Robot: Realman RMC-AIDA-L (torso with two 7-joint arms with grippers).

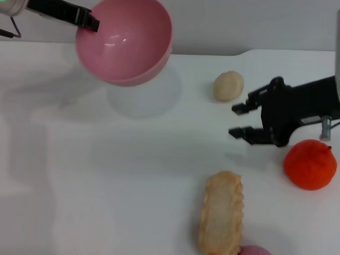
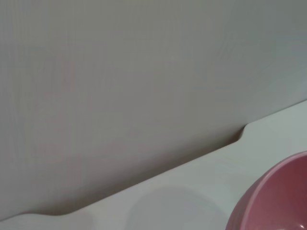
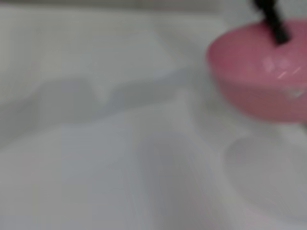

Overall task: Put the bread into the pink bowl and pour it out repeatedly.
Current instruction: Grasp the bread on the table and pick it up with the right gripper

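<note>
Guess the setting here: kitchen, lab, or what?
Probably a lab tabletop test setup, not a kitchen. Plain white table against a bare grey wall, and a few food props: bread, small bun, orange fruit. Left gripper holds the pink bowl aloft; right gripper is open.

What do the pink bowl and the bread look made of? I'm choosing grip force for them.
The pink bowl, held tilted above the table by the left end effector, looks like smooth glossy plastic: white highlights glint inside it. The bread lies on the table, tan, matte and grainy with a scalloped edge; whether it is real or a foam or plastic replica cannot be told. The right end effector hovers open and empty.
</note>
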